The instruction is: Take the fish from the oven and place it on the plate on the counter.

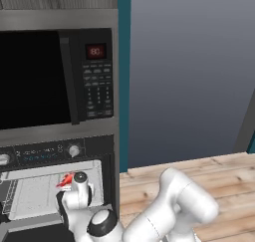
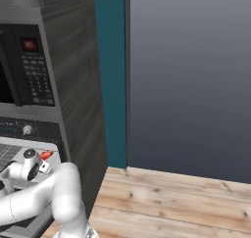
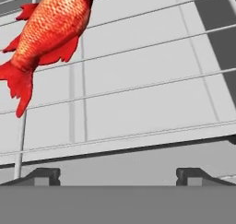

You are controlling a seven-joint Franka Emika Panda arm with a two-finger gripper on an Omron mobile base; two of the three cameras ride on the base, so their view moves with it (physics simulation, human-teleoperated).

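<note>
Two small dark finger tips of the white arm's two-finger gripper [image 3: 118, 174] stand spread as wide as they go at the bottom of the hand view, with nothing between them. The slim red-orange scaled fish [image 3: 46, 38] lies on the thin silver wire rack [image 3: 152, 85] inside the stainless-steel built-in oven [image 1: 50, 186], up and to the left of the gripper's centre line rather than between the jaws. Its long axis runs on a slant in that view, tail toward the lower left and body rising toward the top edge. From the left base view the fish [image 1: 65, 180] sits just beside the hand, on its left. I judge the gripper must shift toward the fish and turn so the jaws straddle its narrow body before closing.
</note>
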